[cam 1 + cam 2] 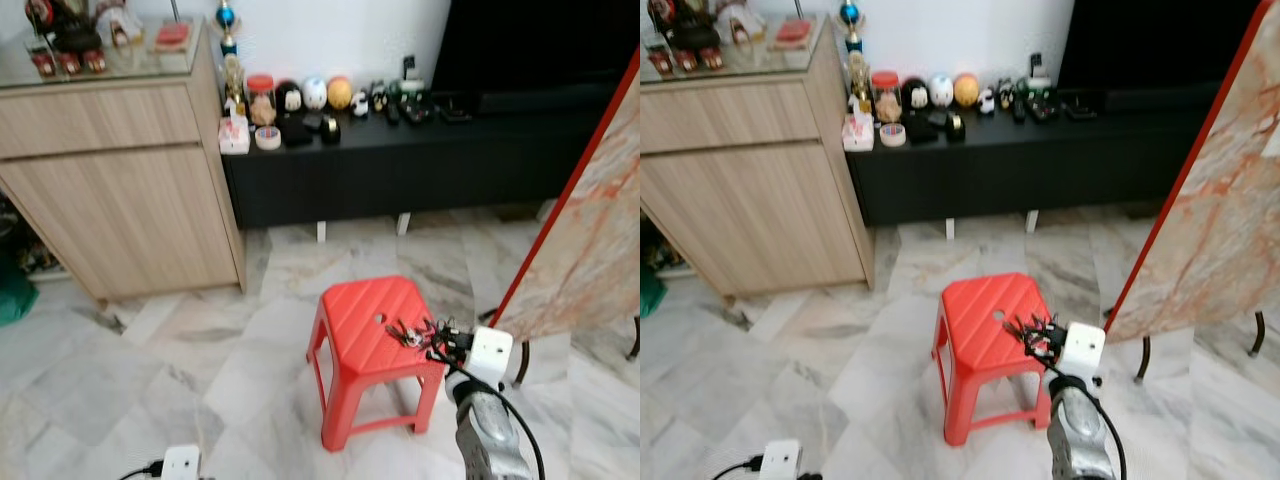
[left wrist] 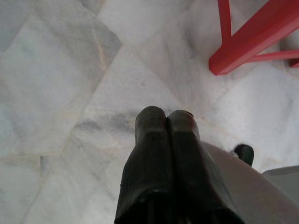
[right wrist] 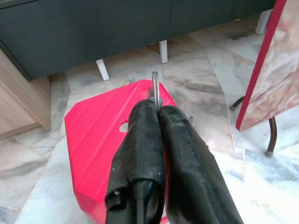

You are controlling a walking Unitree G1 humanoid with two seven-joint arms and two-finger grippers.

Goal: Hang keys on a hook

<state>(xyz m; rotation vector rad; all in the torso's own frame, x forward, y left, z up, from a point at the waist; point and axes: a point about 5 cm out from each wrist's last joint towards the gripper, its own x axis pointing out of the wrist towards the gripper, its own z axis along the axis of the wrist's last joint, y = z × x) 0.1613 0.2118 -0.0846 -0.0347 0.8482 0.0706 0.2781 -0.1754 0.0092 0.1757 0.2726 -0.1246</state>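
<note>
One bunch of keys (image 1: 407,333) hangs over the right side of the red plastic stool (image 1: 365,315), and the right gripper (image 3: 157,108) has its two black fingers pressed together on the metal key ring (image 3: 155,88), which sticks up from between the tips. The stool stands on a pale marble tile floor (image 1: 200,350) with grey veins. Behind it runs a long, low black cabinet (image 1: 400,160) on white legs, its top crowded with small ornaments, jars and a roll of tape. To the left of that stands a light wooden sideboard (image 1: 120,190) with a glass top. On the right, a marble-patterned panel with a red edge (image 1: 590,230) leans at an angle. The left gripper (image 2: 166,117) hangs low over the floor near a stool leg, fingers closed on nothing.
</note>
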